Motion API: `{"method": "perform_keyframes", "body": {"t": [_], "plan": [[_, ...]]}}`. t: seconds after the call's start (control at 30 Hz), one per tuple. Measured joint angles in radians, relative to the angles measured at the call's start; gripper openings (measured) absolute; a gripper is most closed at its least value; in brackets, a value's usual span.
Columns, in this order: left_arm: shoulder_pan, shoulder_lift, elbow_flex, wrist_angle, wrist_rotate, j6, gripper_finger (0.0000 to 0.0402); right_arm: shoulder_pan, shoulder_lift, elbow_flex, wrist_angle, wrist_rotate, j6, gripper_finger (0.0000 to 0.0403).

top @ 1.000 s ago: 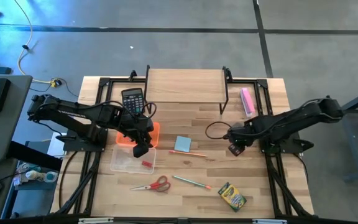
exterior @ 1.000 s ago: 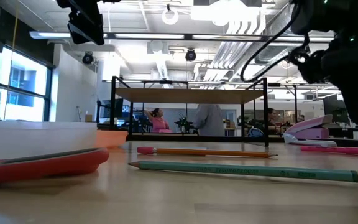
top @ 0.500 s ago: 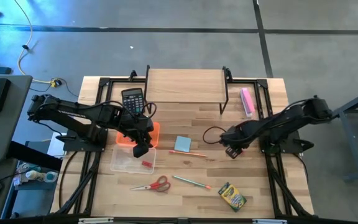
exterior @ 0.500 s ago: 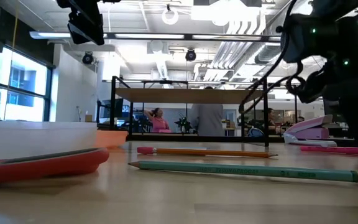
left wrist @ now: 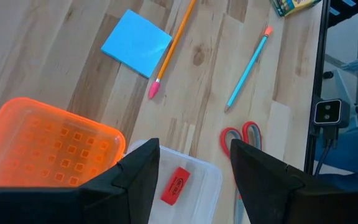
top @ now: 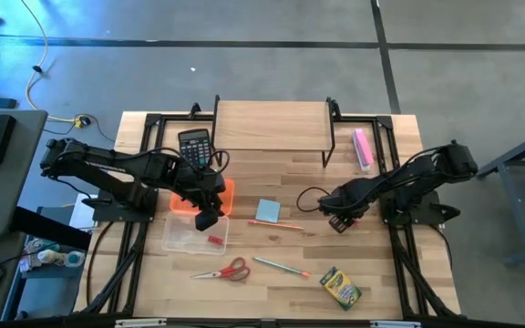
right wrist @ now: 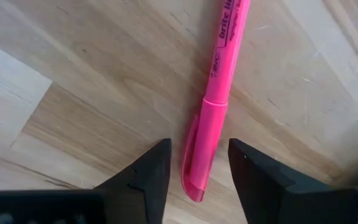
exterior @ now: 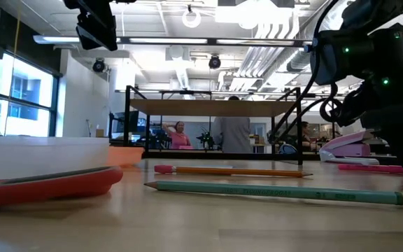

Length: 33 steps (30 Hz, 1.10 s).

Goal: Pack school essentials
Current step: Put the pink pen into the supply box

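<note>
My right gripper (top: 335, 221) (right wrist: 197, 149) is open and low over the table. Its fingers stand on either side of the pink pen's (right wrist: 219, 81) cap end without touching it. The pen lies flat on the wood. My left gripper (top: 206, 219) (left wrist: 194, 162) hangs open above the clear container (top: 194, 234), where the red eraser (left wrist: 174, 185) lies. On the table lie the blue notepad (top: 268, 210), orange pencil (top: 279, 224), green pencil (top: 281, 266), red-handled scissors (top: 226, 271) and crayon box (top: 340, 288).
An orange lid (top: 194, 196) lies beside the container, with the black calculator (top: 194, 146) behind it. A wooden shelf on a black frame (top: 272, 125) stands at the far edge, and a pale pink stapler (top: 362, 148) lies to its right. People show in the room beyond.
My right gripper has moved a little toward the table's left and come down close to the table over the pink pen. My left arm has kept still.
</note>
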Motion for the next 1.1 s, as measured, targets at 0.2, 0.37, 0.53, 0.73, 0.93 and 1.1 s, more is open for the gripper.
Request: {"method": "perform_keyframes", "body": {"t": [0.2, 0.37, 0.53, 0.73, 0.93, 1.1], "plan": [[0.0, 0.0, 0.0, 0.0, 0.0, 0.0, 0.0186, -0.012, -0.007, -0.05, 0.061, -0.05, 0.046, 0.0124], [0.0, 0.0, 0.0, 0.0, 0.0, 0.0, 0.0186, -0.007, -0.02, -0.05, 0.055, -0.037, 0.054, 0.0122], [0.0, 0.0, 0.0, 0.0, 0.0, 0.001, 0.0186, -0.009, -0.046, -0.051, 0.056, -0.026, 0.075, 0.0111], [0.0, 0.0, 0.0, 0.0, 0.0, 0.002, 0.0186, -0.006, -0.046, -0.05, 0.061, -0.027, 0.076, 0.0057], [0.0, 0.0, 0.0, 0.0, 0.0, 0.003, 0.0186, -0.006, -0.046, -0.05, 0.064, -0.033, 0.076, 0.004], [0.0, 0.0, 0.0, 0.0, 0.0, 0.003, 0.0186, -0.007, -0.047, -0.05, 0.075, -0.047, 0.076, 0.0041]]}}
